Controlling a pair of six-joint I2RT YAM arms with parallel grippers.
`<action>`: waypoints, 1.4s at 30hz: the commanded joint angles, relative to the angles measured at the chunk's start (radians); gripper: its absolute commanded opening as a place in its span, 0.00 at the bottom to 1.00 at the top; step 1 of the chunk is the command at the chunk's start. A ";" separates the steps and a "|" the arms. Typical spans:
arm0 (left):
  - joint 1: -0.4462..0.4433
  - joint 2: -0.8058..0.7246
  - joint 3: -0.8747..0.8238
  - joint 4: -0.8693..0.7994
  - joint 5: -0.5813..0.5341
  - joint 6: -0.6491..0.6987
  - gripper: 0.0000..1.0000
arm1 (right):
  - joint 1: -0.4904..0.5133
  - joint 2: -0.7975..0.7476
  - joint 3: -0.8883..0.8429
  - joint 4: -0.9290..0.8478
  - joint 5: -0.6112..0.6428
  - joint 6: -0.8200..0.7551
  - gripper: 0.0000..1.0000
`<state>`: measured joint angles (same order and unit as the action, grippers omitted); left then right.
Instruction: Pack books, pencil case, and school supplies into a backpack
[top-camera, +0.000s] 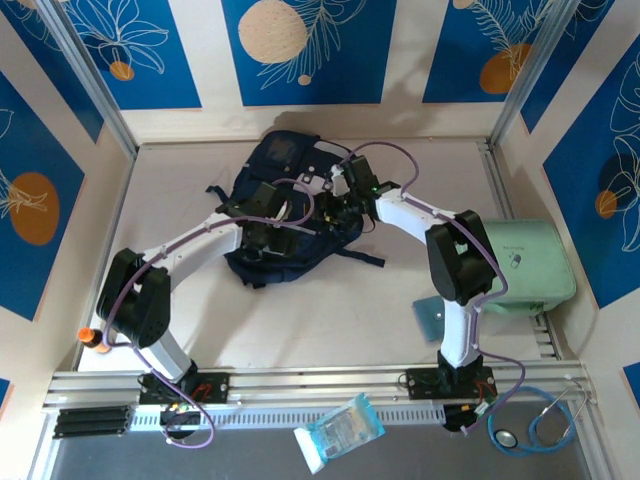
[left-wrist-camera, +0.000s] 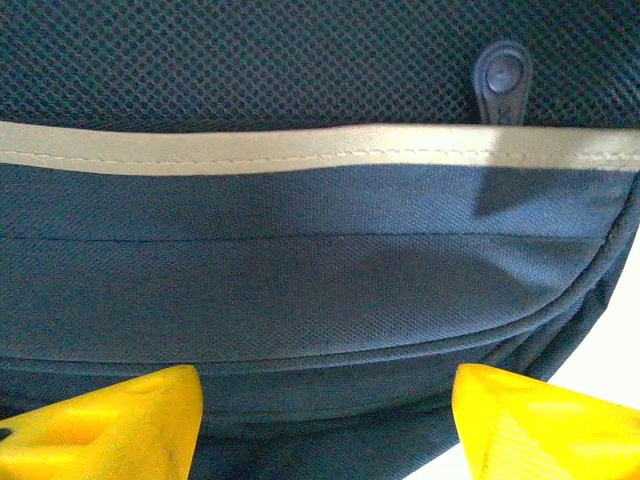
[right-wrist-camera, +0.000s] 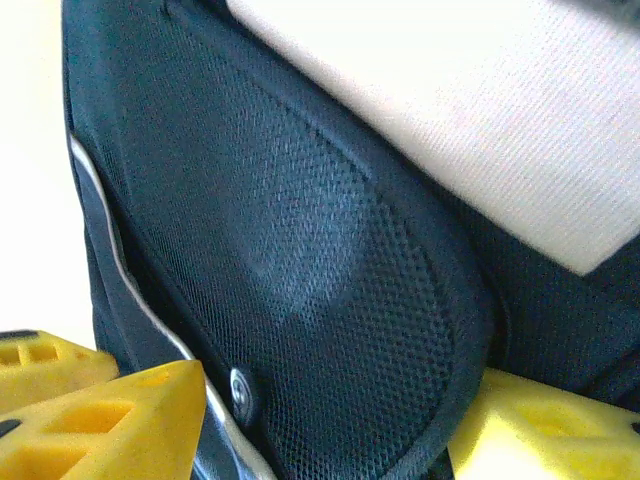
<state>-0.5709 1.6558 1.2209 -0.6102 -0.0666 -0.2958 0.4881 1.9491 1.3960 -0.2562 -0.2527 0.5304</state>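
The dark navy backpack (top-camera: 285, 165) lies flat at the middle of the table. Both grippers are on it. My left gripper (top-camera: 268, 238) sits at its near left part. In the left wrist view the yellow fingers (left-wrist-camera: 110, 425) flank a bulge of navy fabric (left-wrist-camera: 320, 290) below the pale stripe (left-wrist-camera: 300, 148), and the fabric fills the gap of that gripper (left-wrist-camera: 325, 425). My right gripper (top-camera: 345, 205) is on the bag's right side, and its jaws (right-wrist-camera: 330, 430) are wide open round the navy mesh part (right-wrist-camera: 330, 270). A teal square pad (top-camera: 430, 315) and an orange-capped tube (top-camera: 90, 338) lie on the table. The books and the pencil case are hidden.
A large mint-green case (top-camera: 525, 265) stands at the right edge. A plastic-wrapped blue-white packet (top-camera: 340, 430) and a stethoscope (top-camera: 535, 425) lie in front of the rail. Blue patterned walls enclose the table on three sides.
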 joint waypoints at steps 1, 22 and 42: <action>0.017 -0.007 -0.013 0.012 0.017 -0.021 0.67 | 0.047 -0.067 -0.107 -0.040 -0.113 -0.003 0.64; 0.085 -0.072 -0.043 0.022 0.098 -0.095 0.66 | 0.066 -0.275 -0.274 0.017 0.074 -0.313 0.59; 0.334 -0.206 -0.321 0.323 0.229 -0.630 0.57 | 0.088 -0.217 -0.240 0.070 0.048 -0.236 0.61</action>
<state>-0.2485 1.4220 0.9096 -0.3935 0.1101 -0.8143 0.5705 1.7508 1.1648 -0.2039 -0.2081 0.2810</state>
